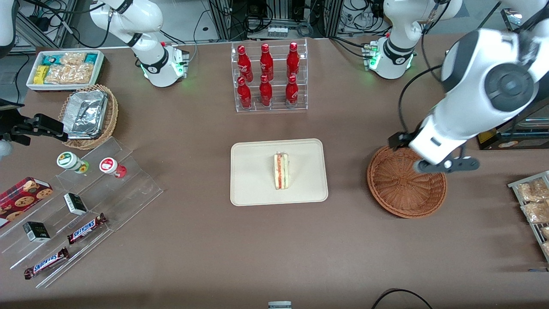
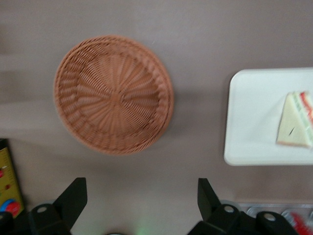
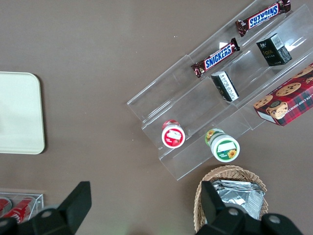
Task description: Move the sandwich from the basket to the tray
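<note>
Lying on the tray [image 1: 253, 189], the sandwich [image 1: 282, 171] looks soft and light; hold its bread faces gently. The gripper [image 2: 142, 200] hangs wide and empty above the table beside the basket [image 1: 396, 195].

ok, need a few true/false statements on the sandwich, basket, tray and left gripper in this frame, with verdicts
1. The sandwich lies on the tray. True.
2. The basket holds a second sandwich. False: the left wrist view shows its woven bottom bare.
3. The gripper is shut on the sandwich. False: its fingers are spread wide with nothing between them, and it hangs above the table by the basket, on the side farther from the front camera.
4. The basket touches the tray. False: a strip of bare table separates them.
5. The rack of red bottles stands farther from the front camera than the tray. True.
</note>
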{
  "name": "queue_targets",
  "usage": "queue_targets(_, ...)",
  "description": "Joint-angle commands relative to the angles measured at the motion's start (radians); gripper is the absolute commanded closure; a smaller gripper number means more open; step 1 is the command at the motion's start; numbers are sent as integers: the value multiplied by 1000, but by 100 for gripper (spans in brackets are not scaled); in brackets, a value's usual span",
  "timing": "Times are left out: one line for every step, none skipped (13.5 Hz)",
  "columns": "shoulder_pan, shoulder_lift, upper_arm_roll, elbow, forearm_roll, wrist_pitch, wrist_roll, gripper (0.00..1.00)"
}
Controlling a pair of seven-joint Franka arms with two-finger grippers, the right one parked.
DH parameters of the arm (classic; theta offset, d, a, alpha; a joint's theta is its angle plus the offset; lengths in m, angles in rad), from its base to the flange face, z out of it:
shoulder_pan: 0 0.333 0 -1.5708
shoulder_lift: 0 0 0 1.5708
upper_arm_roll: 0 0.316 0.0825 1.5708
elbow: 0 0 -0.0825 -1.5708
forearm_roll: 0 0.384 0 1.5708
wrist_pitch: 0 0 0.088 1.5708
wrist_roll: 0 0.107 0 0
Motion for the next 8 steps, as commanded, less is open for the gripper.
queue_targets(24,-87,20,-46,-17,-59,111,0)
queue_targets(27,-99,60,-43,-20,-90,151,0)
queue_targets(27,-123,79,-43,-22,-116,179,0)
queue_targets(27,-139,100,-42,-25,-140,191,0)
queue_targets(27,-157,120,-40,-27,-160,191,0)
queue_targets(27,-174,122,-40,-25,-179,191,0)
queue_targets(27,-186,123,-39,-23,-197,191,0)
queue_targets(27,-190,135,-37,-23,-211,191,0)
